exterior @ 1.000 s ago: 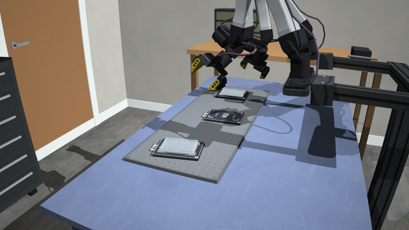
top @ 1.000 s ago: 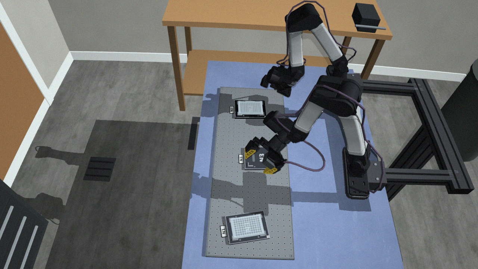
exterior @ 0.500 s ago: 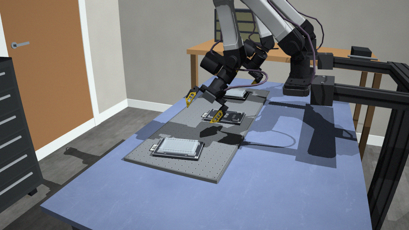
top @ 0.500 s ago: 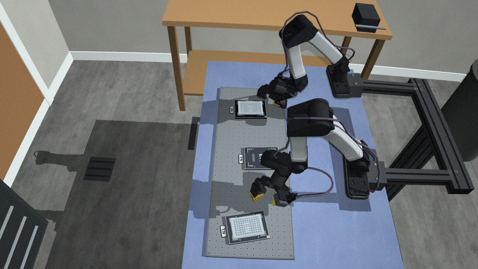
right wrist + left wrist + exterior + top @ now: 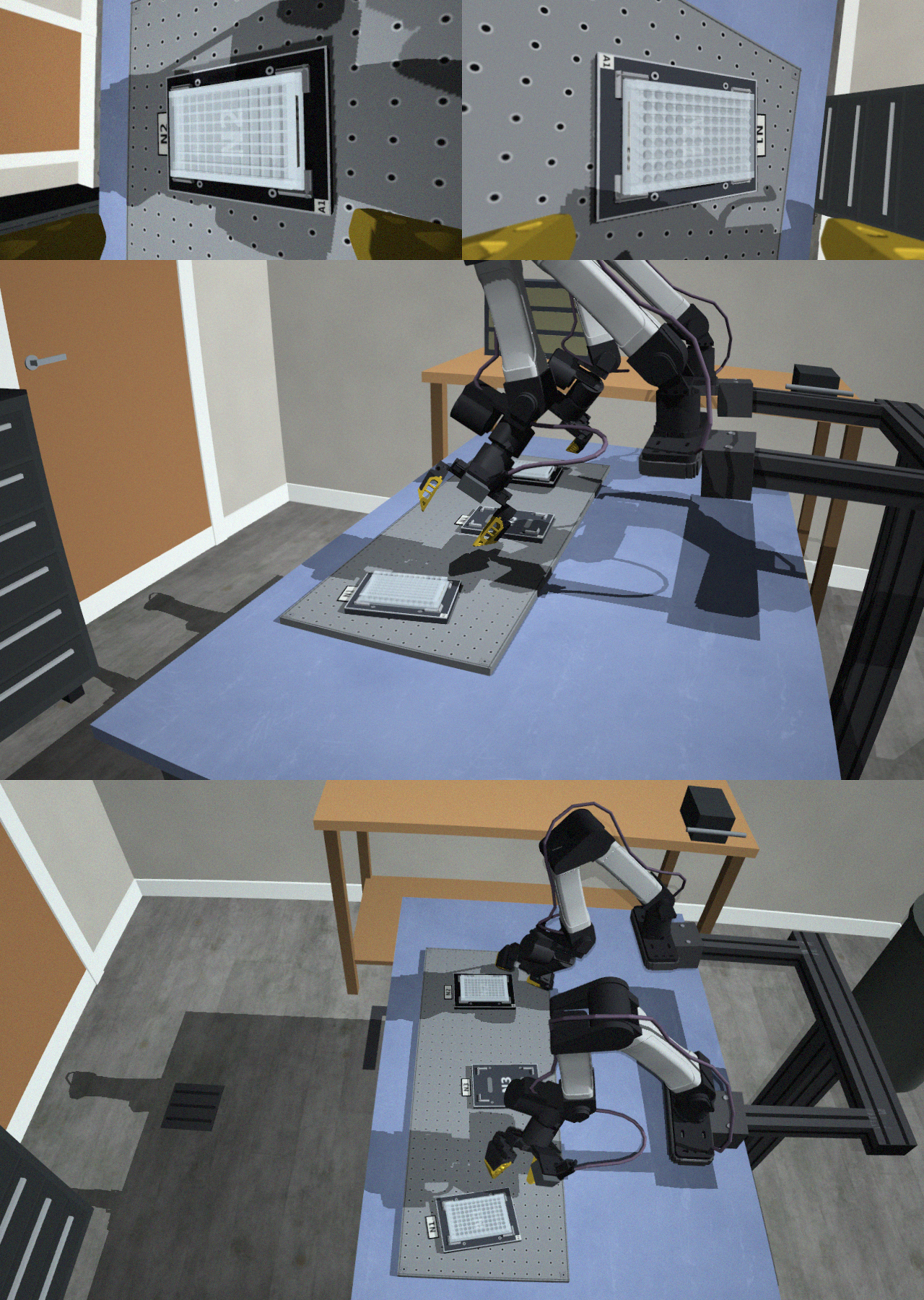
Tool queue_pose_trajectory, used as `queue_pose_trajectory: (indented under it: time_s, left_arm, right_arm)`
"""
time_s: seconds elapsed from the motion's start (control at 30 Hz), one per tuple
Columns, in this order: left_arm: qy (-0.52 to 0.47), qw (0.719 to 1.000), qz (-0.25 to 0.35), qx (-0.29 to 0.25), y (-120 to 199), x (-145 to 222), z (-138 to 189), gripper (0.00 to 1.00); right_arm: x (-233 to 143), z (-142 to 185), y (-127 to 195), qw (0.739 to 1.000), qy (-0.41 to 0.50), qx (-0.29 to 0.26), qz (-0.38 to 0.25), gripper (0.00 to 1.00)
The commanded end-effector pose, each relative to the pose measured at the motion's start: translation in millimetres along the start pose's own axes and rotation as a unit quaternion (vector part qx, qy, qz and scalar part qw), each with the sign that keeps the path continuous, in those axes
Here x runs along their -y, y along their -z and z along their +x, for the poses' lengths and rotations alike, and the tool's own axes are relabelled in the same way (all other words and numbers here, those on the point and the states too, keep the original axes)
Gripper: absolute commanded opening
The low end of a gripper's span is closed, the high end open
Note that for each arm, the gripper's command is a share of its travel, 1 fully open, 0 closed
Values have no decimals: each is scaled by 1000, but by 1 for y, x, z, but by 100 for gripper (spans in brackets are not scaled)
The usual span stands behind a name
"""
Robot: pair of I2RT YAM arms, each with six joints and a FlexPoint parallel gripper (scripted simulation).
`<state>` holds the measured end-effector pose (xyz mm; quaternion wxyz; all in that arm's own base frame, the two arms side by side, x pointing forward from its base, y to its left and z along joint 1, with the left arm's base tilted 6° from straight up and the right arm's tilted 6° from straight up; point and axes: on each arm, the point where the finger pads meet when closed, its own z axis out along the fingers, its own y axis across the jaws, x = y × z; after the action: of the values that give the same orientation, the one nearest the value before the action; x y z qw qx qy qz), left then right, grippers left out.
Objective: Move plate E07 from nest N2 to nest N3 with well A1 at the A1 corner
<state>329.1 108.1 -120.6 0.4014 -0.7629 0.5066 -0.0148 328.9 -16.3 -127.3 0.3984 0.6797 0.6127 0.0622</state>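
- The plate on N2 (image 5: 484, 988) (image 5: 535, 470) (image 5: 234, 133), the one to move, sits flat between the corner locators of nest N2 (image 5: 484, 1006) (image 5: 319, 133).
- In the right wrist view, the A1 tag (image 5: 322, 206) is at N2's corner between 4 and 5 o'clock; the plate's slotted short end faces 3 o'clock.
- N3 (image 5: 491, 1096) (image 5: 526, 534) bears no plate; from it in the top view, N2 is towards 12 o'clock and N1 (image 5: 481, 1246) (image 5: 400, 612) (image 5: 608, 144) towards 6.
- The plate on N1 (image 5: 478, 1218) (image 5: 403, 589) (image 5: 689, 137) lies within that nest's locators.
- In the left wrist view, N1's A1 corner is between 10 and 11 o'clock, its sign (image 5: 761, 135) at 3.
- The right gripper (image 5: 515, 975) (image 5: 568, 445) (image 5: 228, 223) stands wide, with nothing held. Seen from the top, it is near the N2 plate, at about 2 o'clock from it.
- The left gripper (image 5: 515, 1170) (image 5: 450, 526) (image 5: 697, 227) is also wide and holds nothing; the top view shows it at about 1 o'clock from the N1 plate, with its fingers apart from the plate.
- All three nests are on the grey perforated board (image 5: 548, 1258) (image 5: 465, 654) (image 5: 516, 137) (image 5: 415, 162).
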Motion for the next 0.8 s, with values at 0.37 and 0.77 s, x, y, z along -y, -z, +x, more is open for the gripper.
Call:
queue_pose_trajectory:
  time_s: [0.37, 0.77]
  left_arm:
    - [-79, 996, 25, -41, 15, 17, 21, 100]
    - [-388, 896, 142, -166, 102, 41, 108, 100]
  right_arm:
    - [13, 12, -21, 972, 223, -42, 64, 100]
    - [8, 17, -49, 893, 423, -108, 110, 100]
